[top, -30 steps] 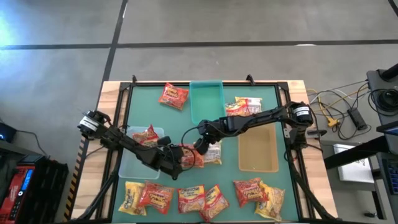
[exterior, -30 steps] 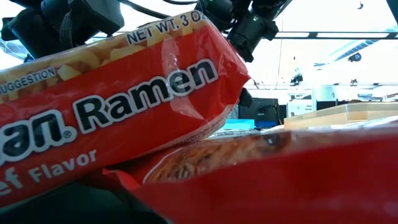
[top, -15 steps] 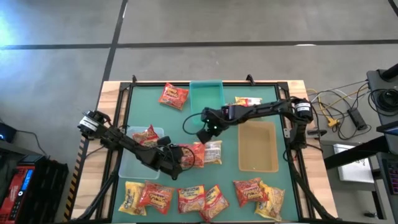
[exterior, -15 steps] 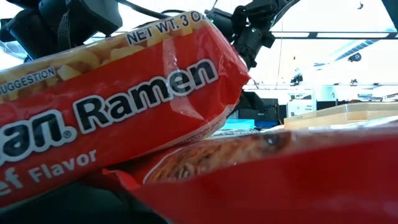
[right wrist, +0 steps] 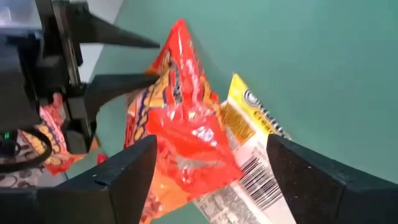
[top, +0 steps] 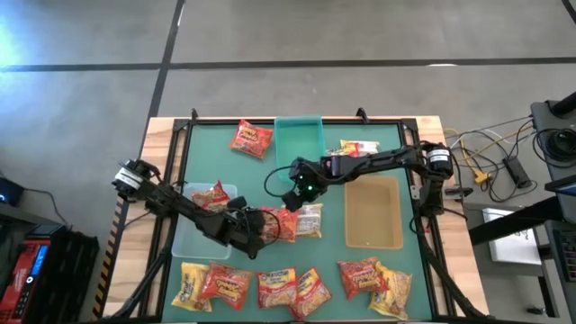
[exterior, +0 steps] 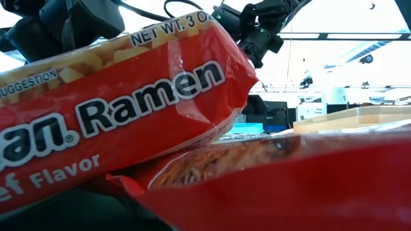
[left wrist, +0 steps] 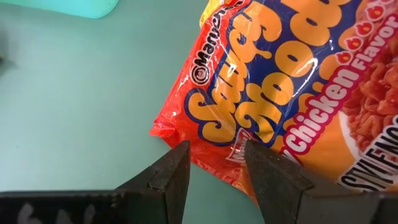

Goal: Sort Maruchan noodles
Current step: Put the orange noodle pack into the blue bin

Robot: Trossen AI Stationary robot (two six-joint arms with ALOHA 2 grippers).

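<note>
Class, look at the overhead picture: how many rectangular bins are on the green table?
3: a teal bin at the top middle of the overhead view, a clear bin on the left, and a tan bin on the right. None seems hidden.

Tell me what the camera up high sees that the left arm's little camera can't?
Only the high view shows the tan bin, the right gripper open above the middle, and the row of noodle packets along the near edge. Only the left wrist view shows the chicken flavor lettering on the orange packet. Both show the left gripper part open at that packet's edge on the green table.
</note>
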